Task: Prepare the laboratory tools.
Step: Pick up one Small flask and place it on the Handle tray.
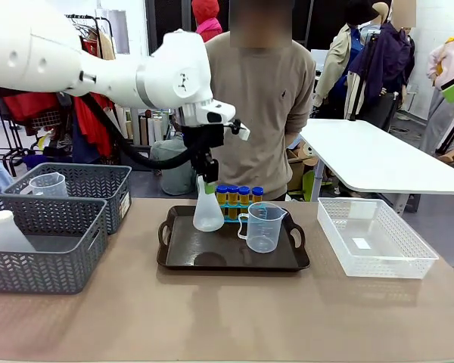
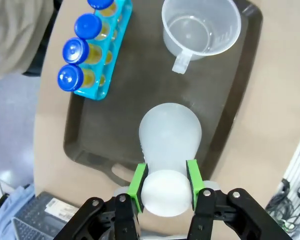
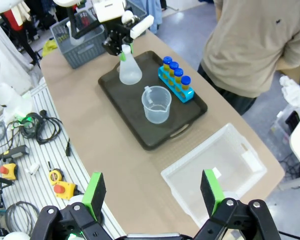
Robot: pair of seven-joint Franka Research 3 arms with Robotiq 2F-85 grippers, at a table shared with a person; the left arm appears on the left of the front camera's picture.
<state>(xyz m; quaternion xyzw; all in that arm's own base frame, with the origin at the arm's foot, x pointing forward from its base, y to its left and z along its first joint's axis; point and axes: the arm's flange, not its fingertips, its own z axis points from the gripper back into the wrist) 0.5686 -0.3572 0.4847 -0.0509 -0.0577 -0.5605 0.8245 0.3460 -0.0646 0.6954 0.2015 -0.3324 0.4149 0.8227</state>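
The left pincer (image 2: 164,187) was pinching the neck of the white flask (image 2: 169,136), one green pad on each side, right near the top. The flask hung upright above the black tray (image 2: 240,90), at its left part as seen from the front. It looked like thin plastic and empty, so it was probably light and a bit slippery. The neck was a good place to hold it, because the round bottom was too wide for the pincer. A hard squeeze might dent it, I think.

Next to the flask stood the clear beaker (image 1: 263,226) with its handle and spout. It looked light and stiff too. Behind them, the four tubes with blue caps (image 1: 239,195) sat in the blue rack (image 2: 106,75). They were small and could tip if bumped. The flask was near both, so lowering it straight down looked safest.

The right pincer (image 3: 154,190) was spread wide and held nothing, high up at the right end of the bench (image 1: 212,310). A white basket (image 1: 374,238) lay to the right, and grey baskets (image 1: 45,242) to the left. A person (image 1: 253,98) stood behind the bench.
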